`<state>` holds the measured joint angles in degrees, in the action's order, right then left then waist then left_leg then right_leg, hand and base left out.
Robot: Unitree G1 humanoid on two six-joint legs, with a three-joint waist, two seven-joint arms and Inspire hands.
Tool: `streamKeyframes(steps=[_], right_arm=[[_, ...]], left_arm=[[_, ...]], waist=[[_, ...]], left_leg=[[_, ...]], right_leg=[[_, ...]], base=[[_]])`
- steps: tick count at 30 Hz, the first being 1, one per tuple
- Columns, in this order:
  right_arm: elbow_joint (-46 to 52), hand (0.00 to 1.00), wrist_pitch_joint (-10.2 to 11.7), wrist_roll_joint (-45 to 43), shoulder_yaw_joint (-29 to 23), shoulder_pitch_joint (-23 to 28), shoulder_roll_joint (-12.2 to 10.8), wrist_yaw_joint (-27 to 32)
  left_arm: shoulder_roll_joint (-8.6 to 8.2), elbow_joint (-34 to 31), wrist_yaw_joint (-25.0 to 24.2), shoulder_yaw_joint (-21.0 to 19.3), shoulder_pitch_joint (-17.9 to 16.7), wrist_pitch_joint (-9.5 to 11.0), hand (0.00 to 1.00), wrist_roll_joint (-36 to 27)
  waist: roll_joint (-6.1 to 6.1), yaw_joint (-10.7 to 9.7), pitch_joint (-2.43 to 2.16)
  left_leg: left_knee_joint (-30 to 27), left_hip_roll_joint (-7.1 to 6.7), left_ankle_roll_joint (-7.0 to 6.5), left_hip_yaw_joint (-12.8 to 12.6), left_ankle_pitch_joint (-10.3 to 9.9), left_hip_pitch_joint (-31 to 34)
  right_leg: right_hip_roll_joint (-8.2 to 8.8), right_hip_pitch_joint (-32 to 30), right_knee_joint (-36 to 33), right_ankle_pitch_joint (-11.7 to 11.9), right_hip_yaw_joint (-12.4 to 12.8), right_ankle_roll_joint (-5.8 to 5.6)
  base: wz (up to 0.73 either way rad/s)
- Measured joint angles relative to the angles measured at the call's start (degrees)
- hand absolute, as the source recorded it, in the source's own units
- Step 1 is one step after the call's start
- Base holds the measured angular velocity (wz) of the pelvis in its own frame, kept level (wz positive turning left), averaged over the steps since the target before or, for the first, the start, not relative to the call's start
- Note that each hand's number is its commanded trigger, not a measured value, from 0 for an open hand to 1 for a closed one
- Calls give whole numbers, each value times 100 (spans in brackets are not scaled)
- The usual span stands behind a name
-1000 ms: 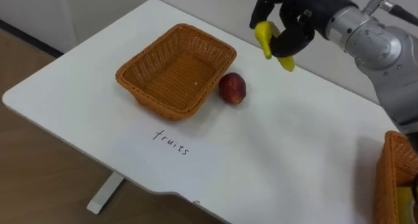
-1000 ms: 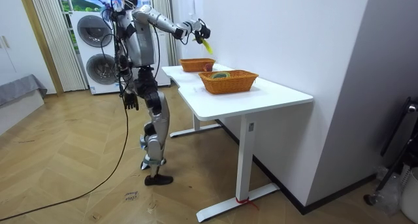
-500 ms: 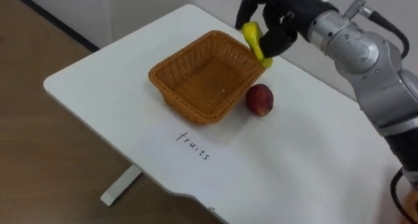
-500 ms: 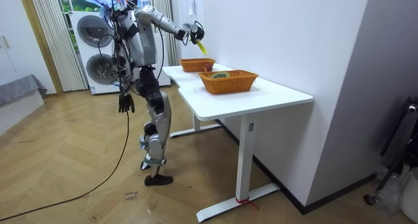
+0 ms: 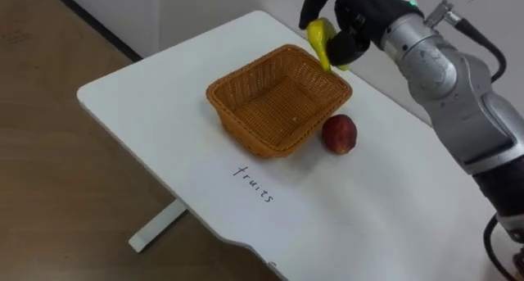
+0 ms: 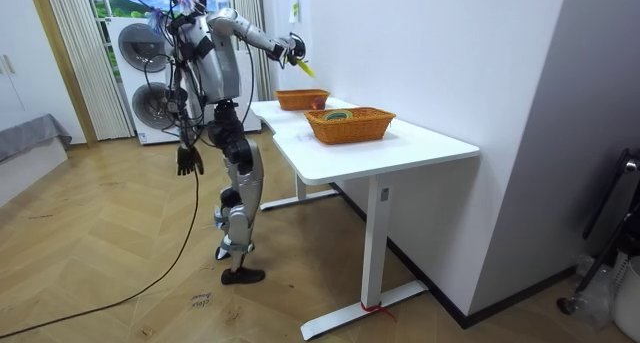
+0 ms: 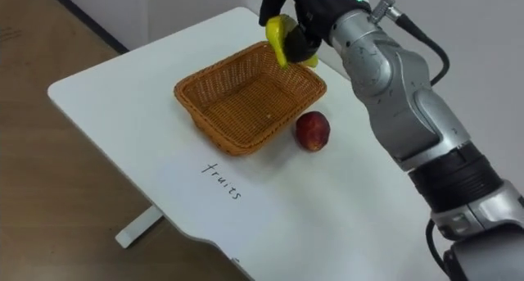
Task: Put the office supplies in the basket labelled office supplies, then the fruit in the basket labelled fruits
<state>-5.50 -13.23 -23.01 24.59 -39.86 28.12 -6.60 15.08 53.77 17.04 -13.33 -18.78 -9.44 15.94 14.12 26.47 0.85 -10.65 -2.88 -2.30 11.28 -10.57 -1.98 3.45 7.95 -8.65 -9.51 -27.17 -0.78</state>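
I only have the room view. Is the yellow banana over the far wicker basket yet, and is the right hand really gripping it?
Observer: In the eye views the right hand has its fingers curled round the yellow banana, above the brown wicker basket's far rim.
Operator: Anything in that basket?
Observer: No, its woven bottom is bare.
Operator: Any fruit left out?
Observer: A red apple lies on the white table, outside the basket, beside its right corner.

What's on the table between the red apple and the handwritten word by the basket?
Nothing. In the left eye view, the white table between the apple and the handwritten word is bare; the basket sits just beside that stretch.
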Motion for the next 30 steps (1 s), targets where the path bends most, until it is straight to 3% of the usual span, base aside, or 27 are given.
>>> streamKeyframes(steps=[11,12,14,30], right_arm=[[-142,100,185,29,481,1,-92,191],[-198,95,253,28,565,1,-92,192],[-316,3,338,28,638,1,-92,184],[-543,0,401,32,888,-1,-91,166]], left_arm=[[12,-218,-114,15,-32,4,0,105],[12,-214,-130,15,-33,16,0,105],[8,-210,-147,16,-32,34,0,105],[58,-182,-144,58,-24,129,0,95]], waist=[[-34,216,19],[-33,231,19],[-30,245,18],[-23,289,17]], left_leg=[[-23,-8,3,43,2,96],[-20,-9,2,44,2,100],[-21,-9,2,45,2,121],[-18,-8,2,38,2,131]], right_leg=[[37,-60,-4,-1,-35,-1],[36,-65,-4,-1,-32,-1],[36,-84,-4,-1,-26,-2],[19,-106,-4,-1,25,-2]], base=[[3],[0],[0],[0]])
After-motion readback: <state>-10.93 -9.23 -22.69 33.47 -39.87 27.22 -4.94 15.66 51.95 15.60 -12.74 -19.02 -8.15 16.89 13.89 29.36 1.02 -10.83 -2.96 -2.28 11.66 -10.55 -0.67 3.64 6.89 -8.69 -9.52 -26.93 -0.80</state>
